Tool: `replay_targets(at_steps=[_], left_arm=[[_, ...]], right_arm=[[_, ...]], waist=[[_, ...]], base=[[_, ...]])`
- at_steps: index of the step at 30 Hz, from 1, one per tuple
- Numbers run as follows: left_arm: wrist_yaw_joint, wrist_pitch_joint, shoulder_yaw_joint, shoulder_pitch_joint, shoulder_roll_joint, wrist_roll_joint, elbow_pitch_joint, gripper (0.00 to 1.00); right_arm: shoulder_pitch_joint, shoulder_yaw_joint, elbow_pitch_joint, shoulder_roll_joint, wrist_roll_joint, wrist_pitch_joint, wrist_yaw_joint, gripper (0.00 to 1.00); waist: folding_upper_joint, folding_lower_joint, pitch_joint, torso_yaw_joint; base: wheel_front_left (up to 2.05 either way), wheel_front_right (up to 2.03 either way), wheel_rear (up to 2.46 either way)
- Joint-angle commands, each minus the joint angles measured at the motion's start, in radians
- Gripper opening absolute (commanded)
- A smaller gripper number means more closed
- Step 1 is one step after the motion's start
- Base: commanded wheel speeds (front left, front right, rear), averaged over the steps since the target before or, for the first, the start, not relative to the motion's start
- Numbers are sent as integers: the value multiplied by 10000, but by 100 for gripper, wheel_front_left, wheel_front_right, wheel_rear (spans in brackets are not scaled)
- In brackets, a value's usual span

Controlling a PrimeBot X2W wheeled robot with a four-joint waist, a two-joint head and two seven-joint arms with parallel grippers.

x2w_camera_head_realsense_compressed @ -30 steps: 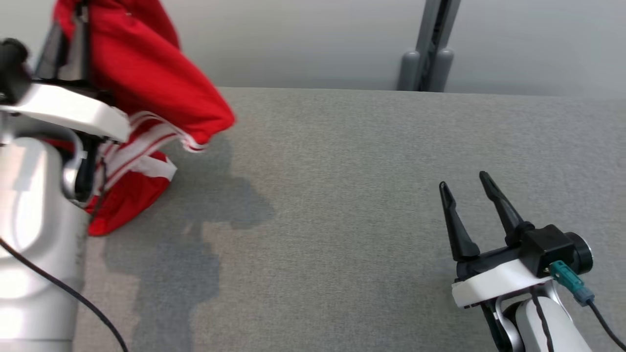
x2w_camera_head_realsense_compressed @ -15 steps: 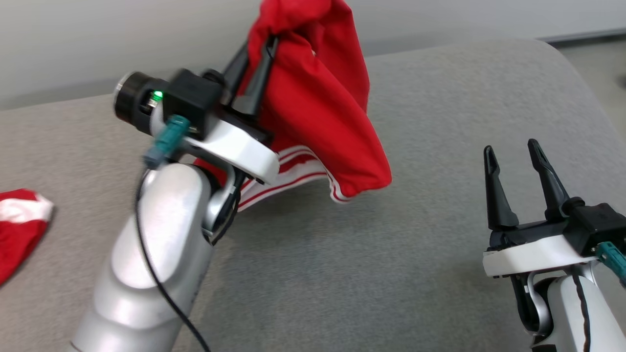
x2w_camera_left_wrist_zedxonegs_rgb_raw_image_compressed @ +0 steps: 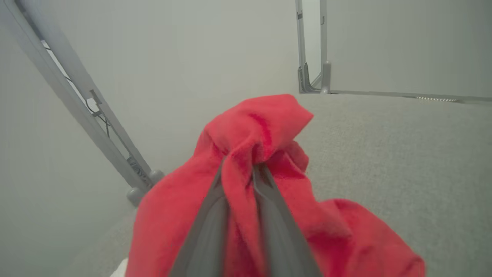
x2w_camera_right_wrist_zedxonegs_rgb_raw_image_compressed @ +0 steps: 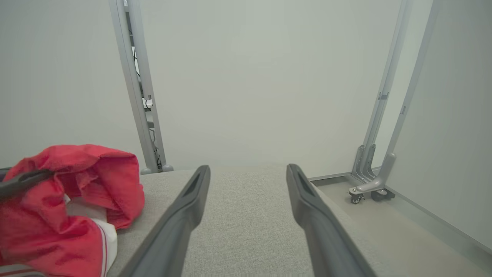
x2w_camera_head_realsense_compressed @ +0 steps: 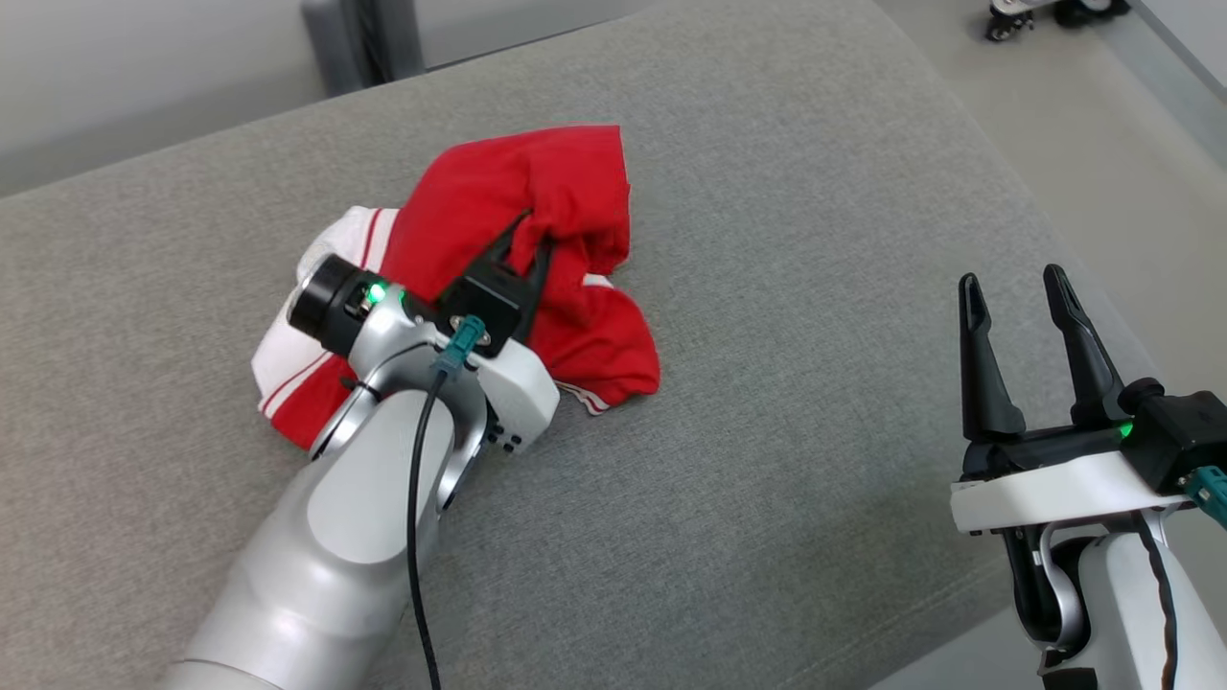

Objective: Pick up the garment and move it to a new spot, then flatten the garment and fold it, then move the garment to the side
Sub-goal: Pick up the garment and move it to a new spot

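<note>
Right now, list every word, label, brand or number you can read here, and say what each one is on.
No text can be read.
On the red garment: white stripes, no lettering on the folds that show.
On the left gripper and right gripper: no legible marking.
On the grey post: a small white tag, too small to read.

The garment [x2w_camera_head_realsense_compressed: 566, 192] lies on the padded surface [x2w_camera_head_realsense_compressed: 786, 450], left of its middle, with a fold caught between the 2 fingers of the left gripper [x2w_camera_head_realsense_compressed: 537, 230]. The right gripper [x2w_camera_head_realsense_compressed: 1011, 276] is well apart, over the right edge; a frame post [x2w_camera_head_realsense_compressed: 362, 38] stands behind.
</note>
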Motion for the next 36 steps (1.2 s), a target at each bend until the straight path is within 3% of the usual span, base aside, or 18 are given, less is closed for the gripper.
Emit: replay_targets(at_steps=[1,8,19,31,36], left_arm=[[-33,-55,-156,-180,60,90,447,100],[76,-297,-97,-384,-18,-424,766,100],[221,-303,477,500,135,-800,-1841,100],[1062,-305,2400,3615,1015,-918,-4765,100],[1212,-306,2920,5184,1029,-745,-5582,100]], right_arm=[[-37,4,39,-46,54,-18,1,100],[66,-246,35,-52,-167,-20,1,100],[184,-505,42,-55,-710,-18,1,100],[834,-224,-17,-57,-1561,-18,1,100],[1131,-264,-27,-57,-1650,-18,-1,100]], waist=[[0,0,139,-181],[0,0,-149,509],[0,0,-1017,2246],[0,0,-1945,3705],[0,0,-2287,4029]], base=[[0,0,0],[0,0,0],[0,0,0],[0,0,0],[0,0,0]])
